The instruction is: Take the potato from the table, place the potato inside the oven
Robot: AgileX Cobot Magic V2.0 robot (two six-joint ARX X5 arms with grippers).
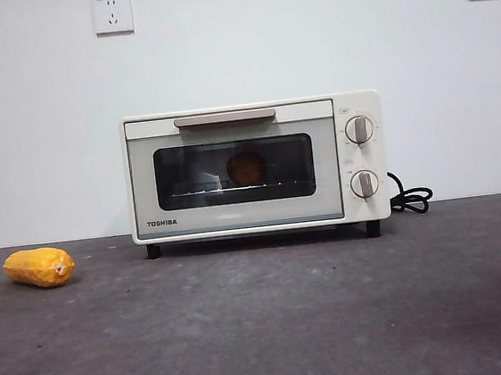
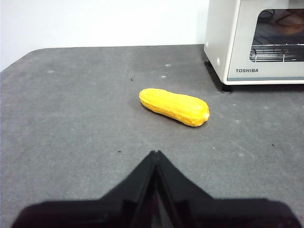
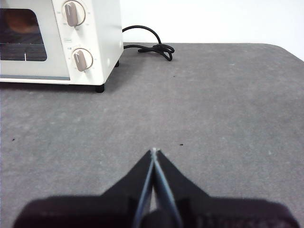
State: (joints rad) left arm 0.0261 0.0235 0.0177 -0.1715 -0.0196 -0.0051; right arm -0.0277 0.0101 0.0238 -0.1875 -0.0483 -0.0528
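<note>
Potato (image 1: 246, 167) round, orange-brown, dim behind closed oven (image 1: 142, 176) glass

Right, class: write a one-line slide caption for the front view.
Potato sits on the rack inside the closed oven; a yellow vegetable lies on the table.

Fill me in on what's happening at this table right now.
Nothing is being handled. The potato sits on the rack inside the oven, whose door is closed. The left gripper and right gripper both hang shut and empty above the table. A yellow vegetable lies apart, beside the oven.
</note>
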